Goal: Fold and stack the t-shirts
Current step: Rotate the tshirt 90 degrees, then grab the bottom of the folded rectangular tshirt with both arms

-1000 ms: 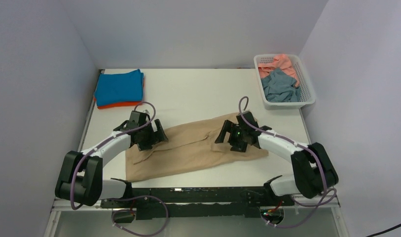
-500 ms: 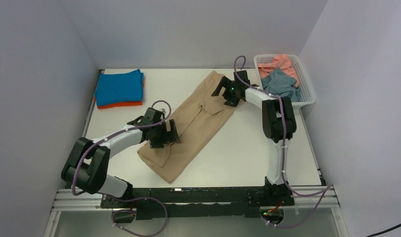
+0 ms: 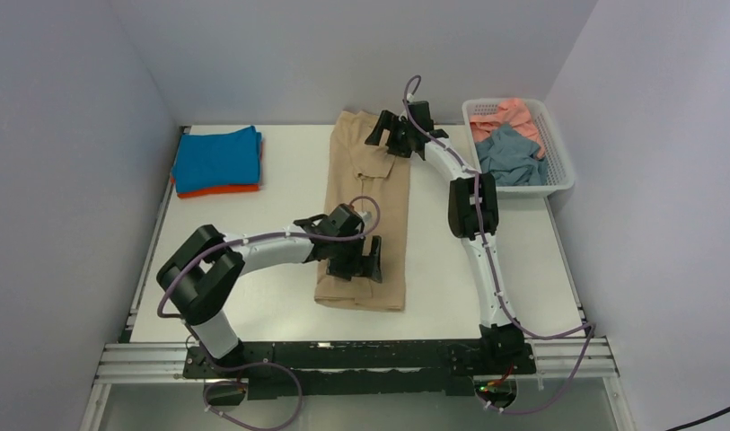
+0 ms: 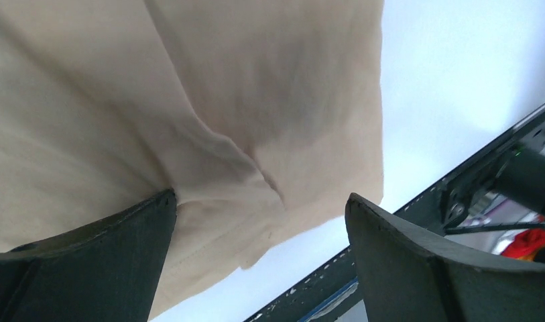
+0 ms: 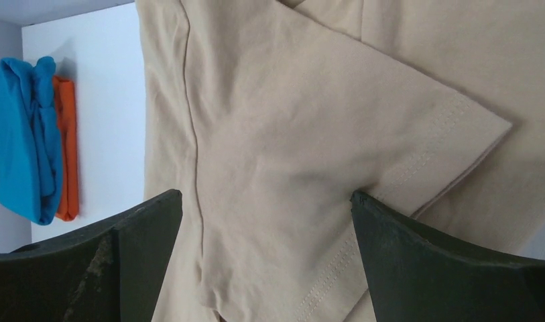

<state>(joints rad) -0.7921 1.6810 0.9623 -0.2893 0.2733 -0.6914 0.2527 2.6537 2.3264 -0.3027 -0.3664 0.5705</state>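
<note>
- Tan-beige t-shirt [image 3: 365,193], crosswise near the arm bases a second ago, now lies lengthwise down the middle of the desk [image 3: 271,224] as a narrow strip.
- Left gripper [image 3: 359,259] rests on its near end and right gripper [image 3: 390,136] on its far end. Both have jaws spread wide, pressing the cloth rather than pinching it.
- Turned this way, it looks ready for an end-to-end fold, then stacking on the blue t-shirt [image 3: 215,158].
</note>
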